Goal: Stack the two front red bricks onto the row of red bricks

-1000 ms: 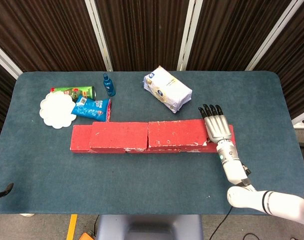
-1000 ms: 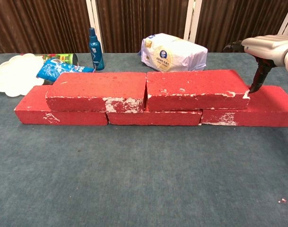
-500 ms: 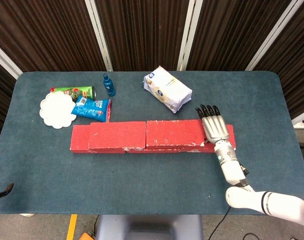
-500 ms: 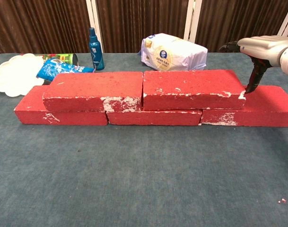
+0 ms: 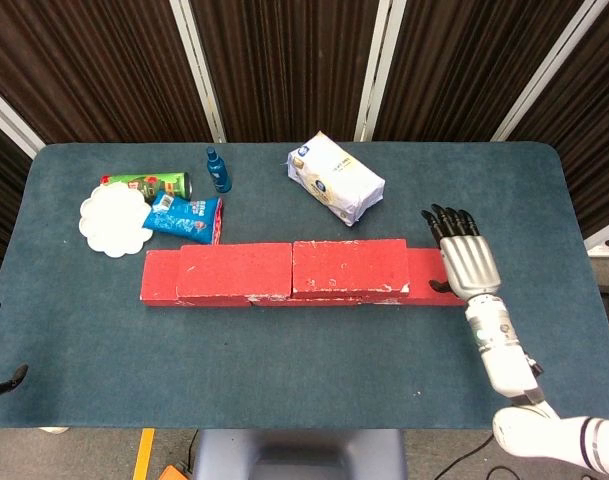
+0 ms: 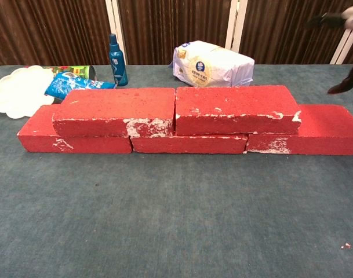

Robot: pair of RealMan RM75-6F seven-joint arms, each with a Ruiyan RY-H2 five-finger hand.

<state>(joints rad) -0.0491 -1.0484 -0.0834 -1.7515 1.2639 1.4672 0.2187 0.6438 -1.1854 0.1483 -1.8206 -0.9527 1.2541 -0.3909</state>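
Observation:
Two red bricks lie end to end on a row of red bricks. The left upper brick [image 5: 234,270] [image 6: 115,104] touches the right upper brick [image 5: 349,266] [image 6: 237,101]. The bottom row [image 5: 159,280] [image 6: 188,143] sticks out at both ends, and its right brick [image 5: 424,274] [image 6: 330,127] is half bare. My right hand [image 5: 464,262] hovers over the row's right end with fingers spread, holding nothing. In the chest view only its dark fingers and a bit of its pale palm show, at the right edge. Dark fingertips of my left hand [image 5: 6,381] peek in at the left edge, off the table.
Behind the bricks are a white packet [image 5: 336,180] [image 6: 214,63], a blue bottle [image 5: 218,170] [image 6: 116,61], a green can [image 5: 144,184], a blue snack bag [image 5: 184,215] [image 6: 72,84] and a white plate [image 5: 114,222] [image 6: 17,90]. The table's blue cloth [image 5: 304,360] runs forward of the bricks.
My right hand pushed the right upper brick left until it met the left one. It has since drawn away to the right, off the brick's end.

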